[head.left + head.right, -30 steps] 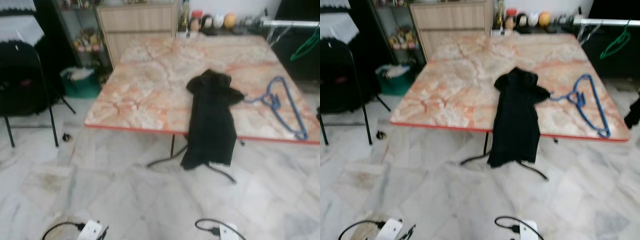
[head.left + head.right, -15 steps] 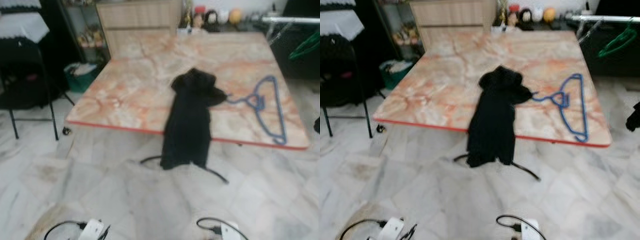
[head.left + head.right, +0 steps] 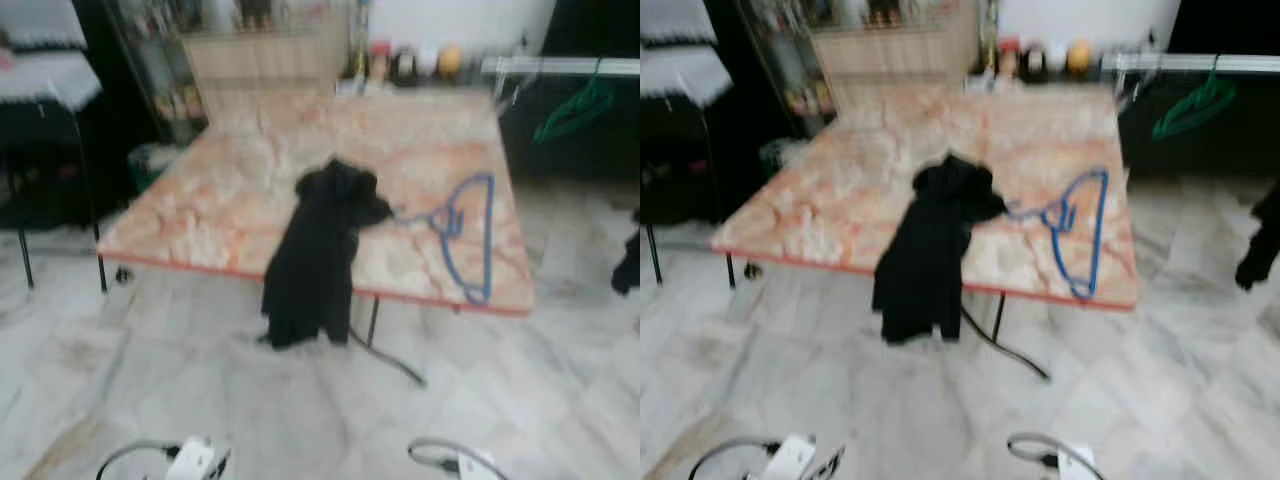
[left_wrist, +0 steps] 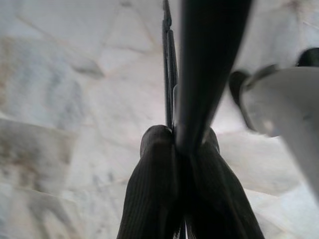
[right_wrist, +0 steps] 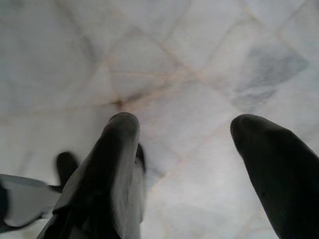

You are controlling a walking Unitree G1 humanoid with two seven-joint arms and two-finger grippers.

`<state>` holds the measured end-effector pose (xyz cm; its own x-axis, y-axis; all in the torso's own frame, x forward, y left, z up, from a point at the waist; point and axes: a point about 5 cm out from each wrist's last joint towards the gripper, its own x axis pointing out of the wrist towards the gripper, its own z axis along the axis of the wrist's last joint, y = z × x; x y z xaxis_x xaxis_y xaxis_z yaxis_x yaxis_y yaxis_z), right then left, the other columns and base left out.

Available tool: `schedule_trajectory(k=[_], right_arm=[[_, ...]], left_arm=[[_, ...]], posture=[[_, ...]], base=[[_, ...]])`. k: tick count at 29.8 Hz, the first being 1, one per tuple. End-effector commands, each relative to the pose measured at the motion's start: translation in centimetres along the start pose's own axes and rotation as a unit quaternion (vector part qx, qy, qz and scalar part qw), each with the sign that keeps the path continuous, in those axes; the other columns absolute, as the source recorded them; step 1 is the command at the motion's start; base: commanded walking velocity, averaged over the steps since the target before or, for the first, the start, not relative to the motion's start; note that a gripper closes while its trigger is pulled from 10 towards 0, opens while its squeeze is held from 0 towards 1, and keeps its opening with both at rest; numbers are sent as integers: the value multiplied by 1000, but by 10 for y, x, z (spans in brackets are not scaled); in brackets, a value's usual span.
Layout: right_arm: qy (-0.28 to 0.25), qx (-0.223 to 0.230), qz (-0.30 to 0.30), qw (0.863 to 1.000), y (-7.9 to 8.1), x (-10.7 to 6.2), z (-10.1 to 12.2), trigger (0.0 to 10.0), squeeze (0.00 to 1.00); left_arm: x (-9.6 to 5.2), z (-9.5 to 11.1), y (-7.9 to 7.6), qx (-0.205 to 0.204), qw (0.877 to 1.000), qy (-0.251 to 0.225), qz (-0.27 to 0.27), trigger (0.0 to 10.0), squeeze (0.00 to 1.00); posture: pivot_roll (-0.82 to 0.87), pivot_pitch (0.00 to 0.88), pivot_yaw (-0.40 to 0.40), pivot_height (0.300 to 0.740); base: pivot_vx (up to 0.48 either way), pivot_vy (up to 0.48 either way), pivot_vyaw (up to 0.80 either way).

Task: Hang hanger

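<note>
A blue hanger (image 3: 1077, 228) lies flat on the right part of the marble-topped table (image 3: 840, 215). Beside it a black garment (image 3: 928, 250) droops over the table's front edge. A green hanger (image 3: 1192, 100) hangs from a metal rail (image 3: 1200, 62) at the back right. My right gripper (image 5: 184, 129) is open over the marble floor, holding nothing; its black fingers (image 3: 1255, 250) show in the right wrist view. My left gripper (image 4: 175, 137) hangs over the floor with its fingers closed on a dark blurred bar; I cannot tell what it is.
A wooden cabinet (image 3: 895, 55) and small jars (image 3: 1040, 58) stand behind the table. A black chair (image 3: 670, 170) and a dark shelf (image 3: 780, 90) stand at the left. White devices with cables (image 3: 790, 458) are parts of my own arms. Open marble floor lies right of the table.
The whole picture has slid left and blurred, so the camera has turned right. The rail and green hanger show more fully. Garment and blue hanger lie as before.
</note>
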<state>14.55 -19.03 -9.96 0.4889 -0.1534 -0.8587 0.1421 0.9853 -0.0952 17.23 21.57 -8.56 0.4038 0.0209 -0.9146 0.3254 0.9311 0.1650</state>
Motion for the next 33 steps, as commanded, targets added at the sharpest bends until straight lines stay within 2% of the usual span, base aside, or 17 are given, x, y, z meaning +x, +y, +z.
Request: schedule_trajectory(k=[1, 17, 22, 33], right_arm=[[1, 0, 9, 1000, 7, 0, -1, 10000, 0], [-3, 7, 8, 1000, 6, 0, -1, 10000, 0], [2, 3, 8, 1000, 6, 0, -2, 10000, 0], [-1, 1, 7, 1000, 5, -1, -2, 10000, 0]], left_arm=[[-1, -5, 4, 2, 1000, 10, 3, 10000, 0], [-1, -5, 3, 0, 1000, 11, 2, 10000, 0], [-1, -5, 3, 1, 1000, 10, 1, 10000, 0], [-1, -5, 3, 2, 1000, 11, 0, 10000, 0]], posture=[[-9, 0, 70, 740], [-10, 0, 66, 740], [-9, 0, 67, 740], [-6, 0, 65, 740]], base=[[0, -337, 0], [0, -334, 0], [0, -335, -721], [0, -336, 0]])
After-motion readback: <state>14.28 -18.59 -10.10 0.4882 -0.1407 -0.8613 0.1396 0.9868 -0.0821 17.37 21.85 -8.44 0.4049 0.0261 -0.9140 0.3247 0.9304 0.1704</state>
